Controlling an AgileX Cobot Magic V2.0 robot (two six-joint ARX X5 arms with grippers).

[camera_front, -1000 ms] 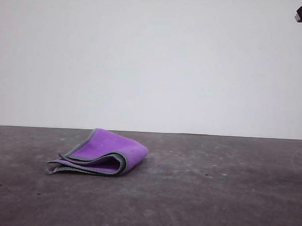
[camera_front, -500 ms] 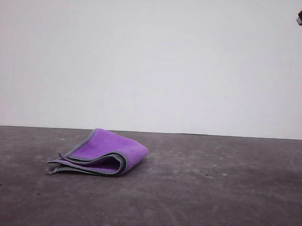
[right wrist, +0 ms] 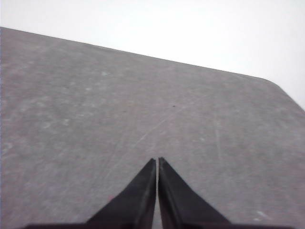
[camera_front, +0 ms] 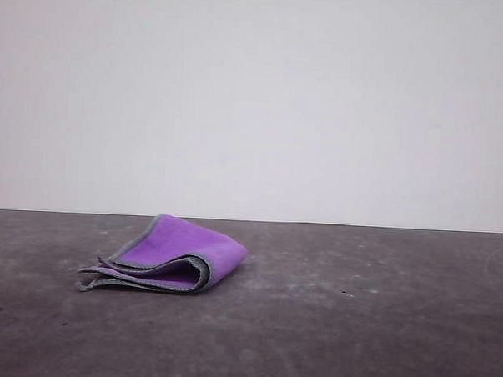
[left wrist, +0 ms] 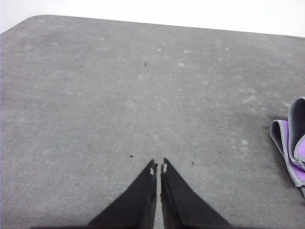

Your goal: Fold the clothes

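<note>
Dark arm part that sat at the upper right edge of the front view half a second ago is gone from that view now; cloth (camera_front: 169, 256) has not shifted, same folded bundle left of centre on the grey tabletop (camera_front: 354, 326), purple face up, grey stitched edging at the open layers facing the camera. Reads as arms pulled back and fold likely finished, or at least no grasp in progress; layers look a bit loose and uneven, so a tidy-up pass could still be needed. Left gripper (left wrist: 157, 167) in its wrist view: fingers (left wrist: 138, 195) pressed together, nothing between them, hanging over bare tabletop with the cloth off to one side, apart from the fingers; that view shows the dark charcoal face at the folded edge, which the front view barely shows. Right gripper (right wrist: 157, 162) likewise clenched and empty over bare tabletop.
</note>
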